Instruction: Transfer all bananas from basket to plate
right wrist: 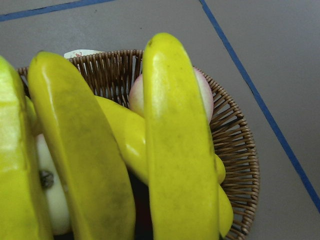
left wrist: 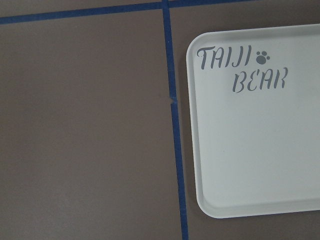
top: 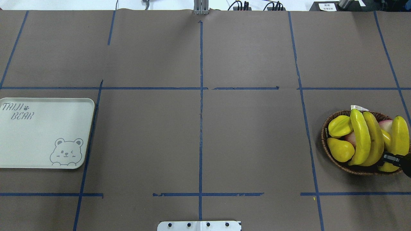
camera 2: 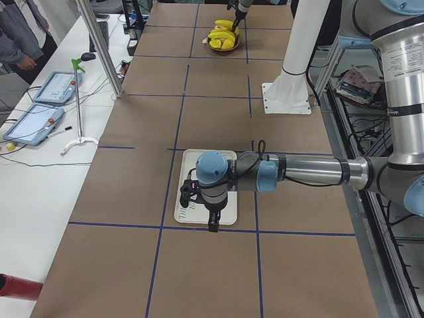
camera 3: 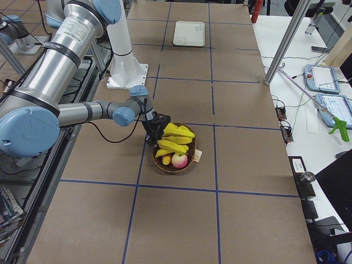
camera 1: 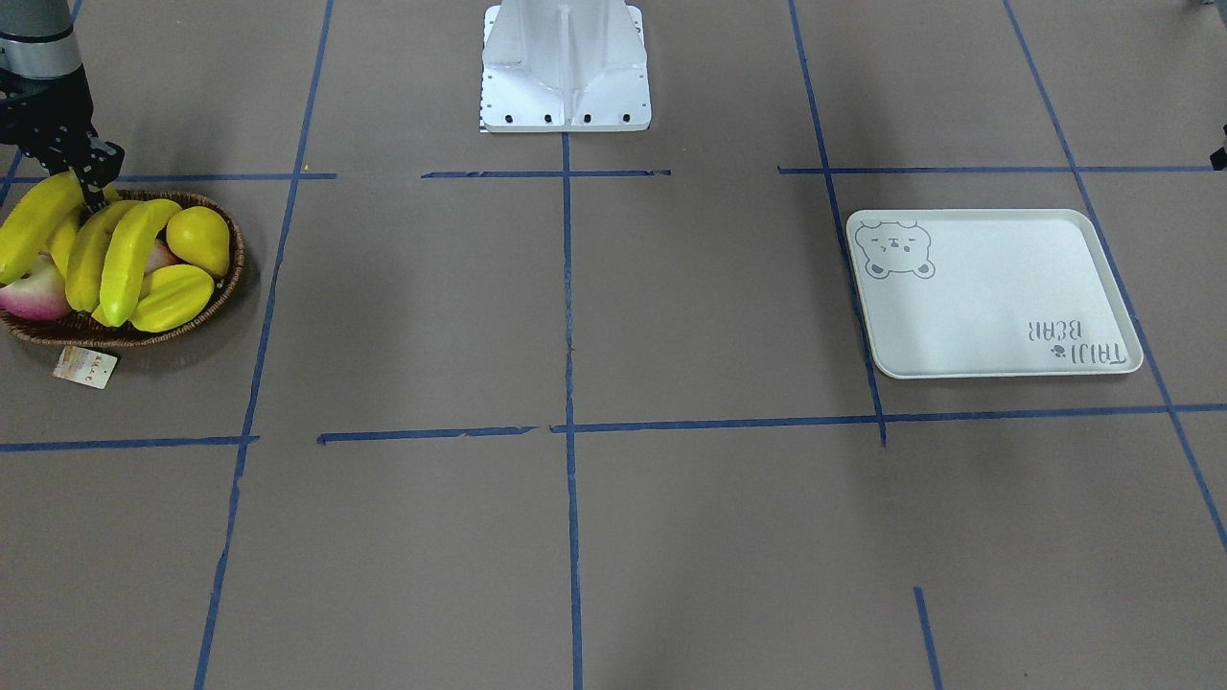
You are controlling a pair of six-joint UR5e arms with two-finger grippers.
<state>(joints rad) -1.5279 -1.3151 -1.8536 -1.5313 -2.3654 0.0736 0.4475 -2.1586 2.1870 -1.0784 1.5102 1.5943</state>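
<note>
Several yellow bananas (camera 1: 129, 259) (top: 361, 138) lie across the brown wicker basket (camera 1: 235, 259) (top: 324, 141) (right wrist: 235, 165) at the table's right end. My right gripper (camera 1: 57, 201) (top: 396, 160) (camera 3: 157, 127) is down at the basket's robot-side rim. It has closed on the near end of the outermost banana (camera 1: 29, 230) (top: 400, 134) (right wrist: 175, 150), with one finger (camera 1: 96, 187) between that banana and its neighbour. The white bear-print plate (camera 1: 997, 297) (top: 41, 134) (left wrist: 255, 150) holds nothing. My left gripper (camera 2: 212, 224) hovers over the plate's edge; I cannot tell its state.
Also in the basket are a yellow pear (camera 1: 199, 240) (top: 340, 149), a starfruit (camera 1: 173, 297) (top: 339, 125) and a pink peach (camera 1: 34, 297) (top: 385, 125). A paper tag (camera 1: 84, 367) hangs outside. The white arm base (camera 1: 566, 67) stands mid-table. A person (camera 2: 20, 33) stands by a side table.
</note>
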